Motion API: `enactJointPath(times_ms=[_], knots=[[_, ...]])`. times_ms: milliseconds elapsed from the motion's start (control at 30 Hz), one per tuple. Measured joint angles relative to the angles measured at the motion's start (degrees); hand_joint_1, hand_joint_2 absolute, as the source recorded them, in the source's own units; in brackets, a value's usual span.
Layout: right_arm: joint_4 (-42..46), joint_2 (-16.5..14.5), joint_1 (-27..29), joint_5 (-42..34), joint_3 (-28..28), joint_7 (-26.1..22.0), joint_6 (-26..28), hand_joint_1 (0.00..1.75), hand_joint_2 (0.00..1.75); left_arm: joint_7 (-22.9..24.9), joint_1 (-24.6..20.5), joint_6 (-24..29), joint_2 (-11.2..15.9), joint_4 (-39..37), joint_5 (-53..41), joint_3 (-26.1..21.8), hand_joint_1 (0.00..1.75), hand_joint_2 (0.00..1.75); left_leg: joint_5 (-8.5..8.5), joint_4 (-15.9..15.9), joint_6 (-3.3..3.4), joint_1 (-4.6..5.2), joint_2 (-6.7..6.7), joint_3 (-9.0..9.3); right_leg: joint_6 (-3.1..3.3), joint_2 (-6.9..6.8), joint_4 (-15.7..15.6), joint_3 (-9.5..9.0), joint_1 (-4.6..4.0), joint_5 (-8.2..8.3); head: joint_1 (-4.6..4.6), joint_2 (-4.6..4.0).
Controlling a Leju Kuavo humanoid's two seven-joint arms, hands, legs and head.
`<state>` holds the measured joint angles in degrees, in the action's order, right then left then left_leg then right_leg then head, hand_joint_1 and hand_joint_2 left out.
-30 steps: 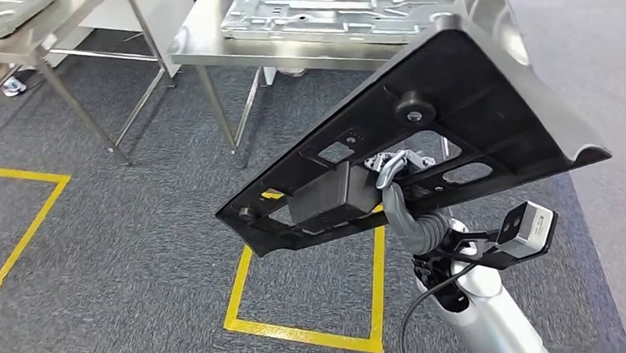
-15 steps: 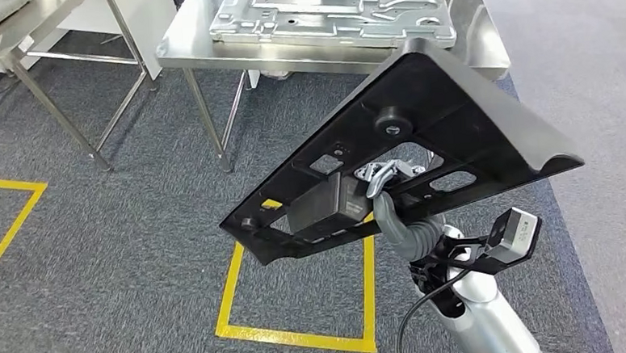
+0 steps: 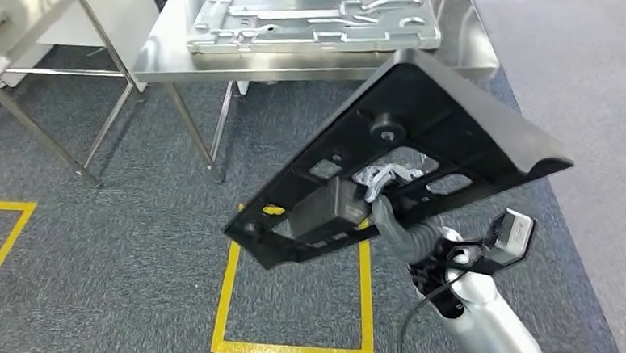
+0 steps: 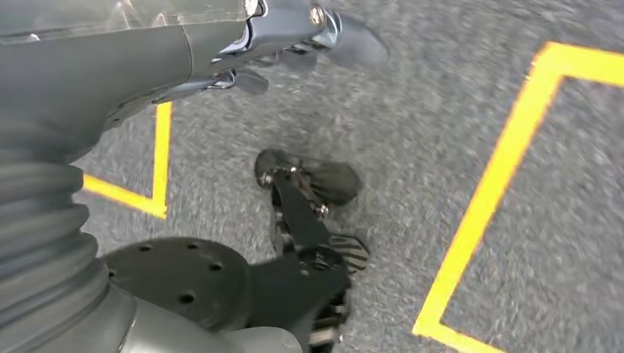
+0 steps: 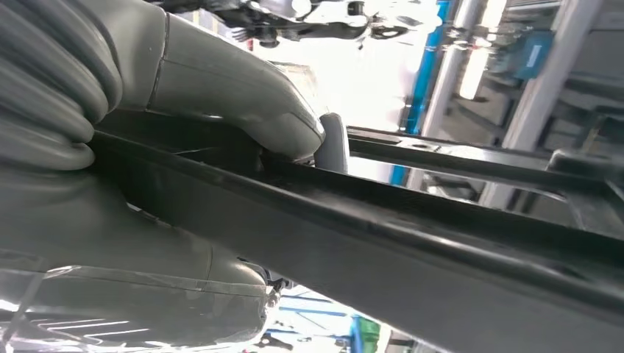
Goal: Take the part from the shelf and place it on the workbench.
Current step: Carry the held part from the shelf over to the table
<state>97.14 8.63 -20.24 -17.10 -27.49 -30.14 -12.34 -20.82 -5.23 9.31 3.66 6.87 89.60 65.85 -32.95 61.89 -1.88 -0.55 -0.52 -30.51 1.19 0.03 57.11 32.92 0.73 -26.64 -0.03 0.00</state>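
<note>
A large black plastic part, roughly triangular with several cut-outs, hangs tilted above the carpet. My right hand grips it from below, and its silver fingers show through a central cut-out. In the right wrist view the grey thumb presses on the part's black edge. The steel workbench stands just beyond the part and carries a silver metal plate. My left hand hangs over the floor with its fingers loosely apart and nothing in them.
A yellow taped square marks the carpet under the part, in front of the workbench. Another yellow line lies at the left. A second steel table stands at the far left, with its legs reaching the carpet.
The whole picture has shifted left, so the camera has moved; the workbench now sits more squarely ahead. The black part stays in my right hand at the same tilt.
</note>
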Motion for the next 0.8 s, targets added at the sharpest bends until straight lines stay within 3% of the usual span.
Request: enactJointPath(times_ms=[67,100,133,167,200,267,300,400,433,500,567,633,667,700,767,800], knots=[[-0.1,-0.1,0.0,0.0,-0.1,0.0,0.0,1.75,1.75,0.0,0.1,0.0,0.0,0.0,0.1,0.0,0.00,1.75,-2.30,8.8,-0.34,-0.07,0.05,-5.64,0.28,0.15,0.0,-1.27,-0.07,-1.13,-0.28,0.00],[-0.2,-0.1,0.1,0.0,-0.1,0.0,0.0,1.75,1.75,0.0,0.3,0.0,0.0,0.0,0.1,0.0,0.00,1.75,-2.23,11.7,-0.38,-0.08,0.05,-8.20,0.29,0.31,0.0,-2.03,-0.11,-1.79,-0.29,0.00],[-0.3,-0.1,0.1,0.0,-0.1,0.0,0.0,1.75,1.75,0.0,0.4,0.0,0.0,0.0,0.1,0.0,0.00,1.75,-0.79,12.5,-0.32,-0.07,0.06,-9.82,0.25,0.50,0.0,-2.96,-0.13,-2.51,-0.29,0.00],[-0.4,-0.1,0.1,0.0,-0.1,0.0,0.0,1.75,1.75,0.0,0.6,0.1,0.0,0.0,0.1,0.0,0.00,1.75,1.97,10.7,-0.12,-0.06,0.08,-10.26,0.18,0.67,0.0,-4.03,-0.17,-3.28,-0.30,0.00],[-0.4,-0.2,0.1,0.0,-0.2,0.0,0.0,1.75,1.75,0.0,0.7,0.1,0.0,0.0,0.2,0.0,0.00,1.75,5.61,7.0,0.24,0.03,0.14,-9.79,0.10,0.78,0.0,-5.19,-0.21,-4.12,-0.30,0.00],[-0.5,-0.2,0.0,0.1,-0.2,0.1,0.0,1.75,1.75,0.1,0.8,0.2,0.1,0.0,0.2,0.0,0.00,1.75,10.13,0.6,1.25,0.40,0.40,-8.10,-0.26,0.93,-0.4,-6.96,-0.28,-5.51,-0.19,0.00],[-0.6,-0.3,0.0,0.1,-0.2,0.1,0.0,1.75,1.75,0.1,0.8,0.2,0.2,0.0,0.3,0.0,0.00,1.75,10.65,-1.1,1.79,0.67,0.52,-7.38,-0.57,0.99,-0.7,-7.45,-0.23,-5.94,-0.17,0.00],[-0.7,-0.3,0.0,0.1,-0.3,0.2,0.0,1.75,1.75,0.2,0.8,0.4,0.3,0.0,0.3,0.0,0.00,1.75,8.88,-3.6,2.93,0.84,0.55,-5.54,-1.76,0.99,-0.7,-7.77,-0.18,-5.72,-0.28,0.00],[-0.7,-0.3,0.0,0.1,-0.3,0.2,-0.1,1.75,1.75,0.2,0.8,0.4,0.3,0.0,0.3,0.0,0.00,1.75,8.50,-4.6,3.15,0.66,0.58,-4.72,-2.06,0.91,0.5,-7.30,-0.21,-5.29,-0.29,0.00],[-0.8,-0.3,0.0,0.1,-0.3,0.1,-0.2,1.75,1.75,0.1,0.8,0.4,0.3,0.0,0.3,0.0,0.00,1.75,7.99,-6.1,3.48,0.32,0.70,-2.88,-2.41,0.79,5.8,-4.13,-0.13,-5.61,-0.26,0.00],[-1.1,-0.3,0.1,0.1,-0.3,0.1,-0.3,1.75,1.75,0.0,0.9,0.4,0.3,0.0,0.3,0.0,0.00,1.75,7.11,-6.7,3.65,0.29,0.80,-1.38,-2.83,0.73,12.5,1.00,0.06,-8.13,-0.24,0.00],[-1.4,-0.3,0.3,0.1,-0.3,0.1,-0.3,1.75,1.75,0.0,1.0,0.4,0.3,0.0,0.3,0.0,0.00,1.75,5.80,-6.7,3.52,0.26,0.90,0.27,-3.40,0.65,14.9,4.80,0.26,-9.92,-0.24,0.00],[-1.5,-0.3,0.4,0.2,-0.3,0.0,-0.3,1.75,1.75,0.0,1.1,0.4,0.3,0.0,0.3,0.0,0.00,1.75,5.06,-6.7,3.37,0.23,0.94,1.23,-3.59,0.58,13.7,5.53,0.37,-9.25,-0.23,0.00],[-1.5,-0.3,0.4,0.2,-0.2,0.0,-0.4,1.75,1.75,-0.1,1.1,0.4,0.2,0.0,0.3,0.0,0.00,1.75,4.27,-6.7,3.16,0.17,0.96,2.29,-3.63,0.44,10.9,5.58,0.48,-7.17,-0.22,0.00],[-1.6,-0.3,0.5,0.3,-0.2,-0.3,-0.5,1.75,1.75,-0.1,1.1,0.4,0.2,0.0,0.3,0.0,0.00,1.75,2.66,-6.7,2.59,0.13,0.99,4.04,-3.25,-0.19,4.2,4.90,0.50,-0.32,-0.27,0.00],[-1.7,-0.3,0.6,0.3,-0.2,-0.4,-0.6,1.75,1.75,-0.2,1.1,0.4,0.2,0.0,0.3,0.0,0.00,1.75,1.98,-6.6,2.23,0.15,0.97,4.56,-2.81,-0.42,2.1,4.63,0.36,2.05,-0.34,0.00]])
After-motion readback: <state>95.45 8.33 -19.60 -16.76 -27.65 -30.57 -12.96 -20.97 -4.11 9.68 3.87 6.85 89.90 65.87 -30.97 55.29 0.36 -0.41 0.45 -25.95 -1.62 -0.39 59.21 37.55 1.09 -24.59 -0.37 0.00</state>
